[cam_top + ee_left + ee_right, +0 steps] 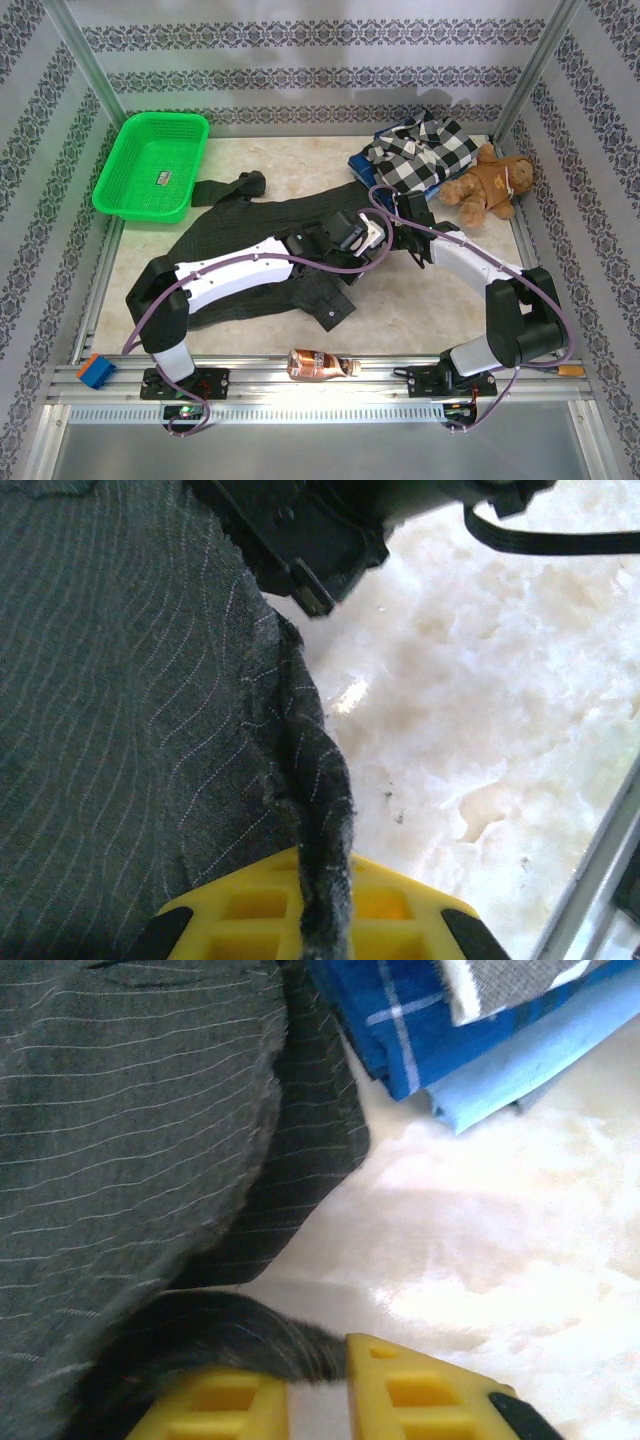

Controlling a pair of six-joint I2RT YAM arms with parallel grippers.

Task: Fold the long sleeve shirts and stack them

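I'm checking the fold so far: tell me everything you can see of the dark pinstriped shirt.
The shirt is dark charcoal woven cloth with faint pale pinstripes. It lies spread and rumpled, not yet folded, across the middle of the table, one sleeve trailing toward the green basket. The left gripper is shut on a bunched fold of its edge; the right gripper sits at another edge, beside the blue garment, grip unclear.

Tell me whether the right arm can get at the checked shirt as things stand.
Probably yes. The right gripper is close to the blue garment, with the checked shirt lying on top of it and bare table between. The dark shirt beside its fingers may be caught, so it might drag.
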